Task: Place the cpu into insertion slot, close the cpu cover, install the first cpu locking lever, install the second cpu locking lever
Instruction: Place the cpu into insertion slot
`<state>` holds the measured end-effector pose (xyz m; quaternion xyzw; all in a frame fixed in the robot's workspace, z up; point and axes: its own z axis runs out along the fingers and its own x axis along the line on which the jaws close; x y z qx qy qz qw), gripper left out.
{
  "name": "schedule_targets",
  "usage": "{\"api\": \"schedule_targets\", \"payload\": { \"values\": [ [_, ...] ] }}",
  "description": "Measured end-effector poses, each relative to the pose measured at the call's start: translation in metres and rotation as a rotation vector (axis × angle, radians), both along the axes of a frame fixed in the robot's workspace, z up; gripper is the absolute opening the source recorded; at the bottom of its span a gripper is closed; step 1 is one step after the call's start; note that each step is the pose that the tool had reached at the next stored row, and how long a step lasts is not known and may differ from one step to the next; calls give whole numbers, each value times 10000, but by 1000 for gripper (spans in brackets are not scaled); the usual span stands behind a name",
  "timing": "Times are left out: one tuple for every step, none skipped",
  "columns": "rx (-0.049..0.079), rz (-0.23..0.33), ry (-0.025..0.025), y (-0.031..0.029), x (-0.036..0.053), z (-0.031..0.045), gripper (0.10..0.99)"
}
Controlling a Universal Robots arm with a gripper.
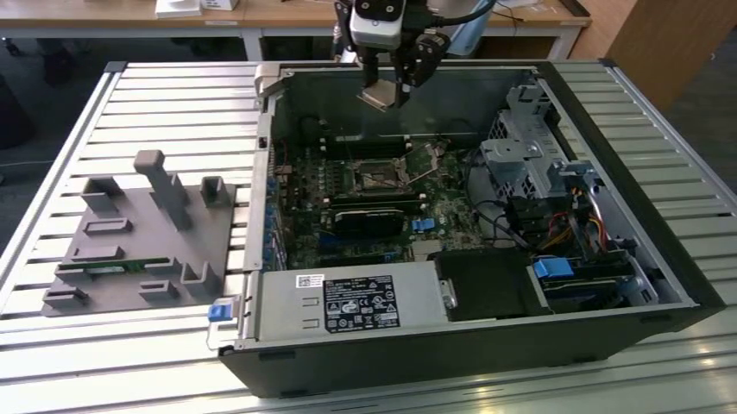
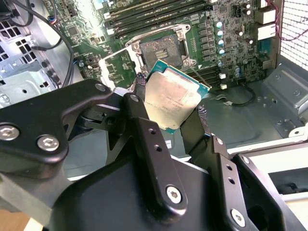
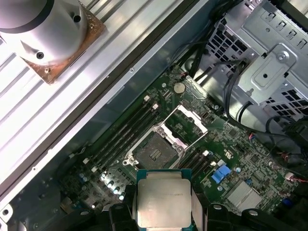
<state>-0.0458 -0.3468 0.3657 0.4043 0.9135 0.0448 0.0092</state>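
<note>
Black fingers (image 2: 144,130) of the tool (image 2: 168,103) up close, pressed on two sides of the cpu (image 2: 174,98) and pinching it between them. Held high above the insertion slot (image 3: 154,153), well apart from it, over the open computer case (image 1: 645,259). Looks a bit tilted in the second wrist view, not flat. Slot bare and open, with the cpu cover (image 3: 191,121) flipped up just beside it. Could go wrong: coming down tilted or turned the wrong way, and so bending the tiny pins in the slot. Could also slip out of such a thin grip and drop on the green board (image 3: 240,163) around the slot. Could bump the raised cover beside the slot on the way down. Hard to make out: any corner mark on the cpu, the pins in the slot, and the two thin locking levers. Hidden behind the fingers: part of the edges of the cpu.
</note>
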Motion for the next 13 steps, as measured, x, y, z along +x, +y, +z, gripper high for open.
{"api": "schedule_targets", "payload": {
  "values": [
    [0, -28, 0, 0, 0, 0, 537],
    [0, -55, 0, 0, 0, -1, 537],
    [0, -82, 0, 0, 0, -1, 537],
    [0, -109, 0, 0, 0, -1, 537],
    [0, -137, 0, 0, 0, -1, 537],
    [0, -165, 0, 0, 0, -2, 537],
    [0, -192, 0, 0, 0, -2, 537],
    [0, -222, 0, 0, 0, -2, 537],
    [0, -248, 0, 0, 0, -2, 537],
    [-1, -275, 0, 0, 0, -2, 537],
    [-1, -301, 0, 0, 0, -2, 537],
    [0, -327, 0, 0, 0, -3, 537],
    [0, -354, 0, 0, 0, -3, 537]
  ]
}}
